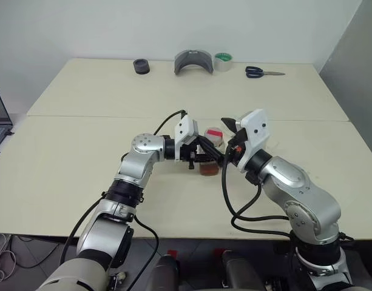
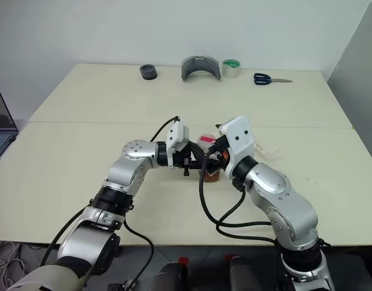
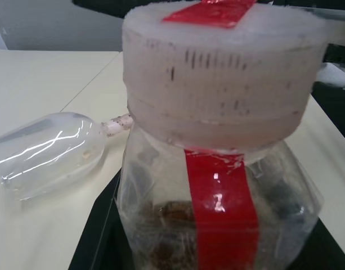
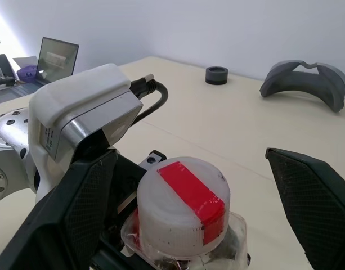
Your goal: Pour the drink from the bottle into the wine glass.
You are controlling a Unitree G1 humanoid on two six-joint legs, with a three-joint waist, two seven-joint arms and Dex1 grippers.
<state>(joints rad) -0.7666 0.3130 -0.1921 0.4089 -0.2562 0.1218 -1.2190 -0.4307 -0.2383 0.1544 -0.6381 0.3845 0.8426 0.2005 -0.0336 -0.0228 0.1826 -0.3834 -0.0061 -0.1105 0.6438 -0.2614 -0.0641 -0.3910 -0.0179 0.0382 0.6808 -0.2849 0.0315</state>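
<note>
Between both hands, bottle [image 1: 211, 151] upright, capped

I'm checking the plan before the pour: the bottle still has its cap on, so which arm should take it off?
The right. Its gripper stands open with its fingers on either side of the white cap, while the left gripper is shut on the bottle, steadying it.

No legible txt anywhere; bottle [image 3: 217, 185] strip plain red, no print.
</note>
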